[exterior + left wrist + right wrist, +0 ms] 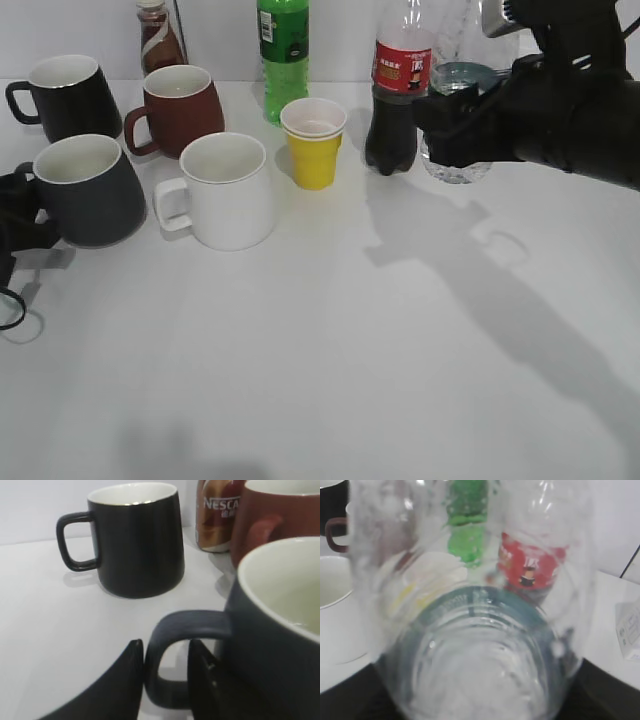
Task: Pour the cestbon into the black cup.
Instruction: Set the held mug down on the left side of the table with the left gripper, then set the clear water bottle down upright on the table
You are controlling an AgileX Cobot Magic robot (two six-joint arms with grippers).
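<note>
Over on the far right of the bench (330, 360), the right claw (455, 125) is wrapped around the cestbon (458, 150), clamped on the clear bottle, which is held up with its base off the bench just to the right of the cola bottle (398, 90). From the right wrist camera the cestbon (480, 645) fills almost the whole view, its ribbed clear wall right up against the lens, with the red cola label (530, 570) and the green soda bottle (466, 520) showing blurred through the plastic.

Now the left side: the black cup (88, 190) sits at the near left, upright, off-white inside, with the white mug (228, 190) just to its right. The left claw (20, 215) is at the cup's left flank. The left wrist camera shows it clearly: the two dark fingers (125, 685) are parted, one outside the loop handle (172, 655) and the other threaded through it, so the claw straddles the handle; whether it is squeezing tight I cannot tell.

Behind, the glossy black mug (135, 540) stands at the far left, the maroon mug (178, 108) to its right, a Nescafé bottle (217, 515) behind them. A yellow paper cup (314, 142) stands mid-bench, near the green soda bottle.
</note>
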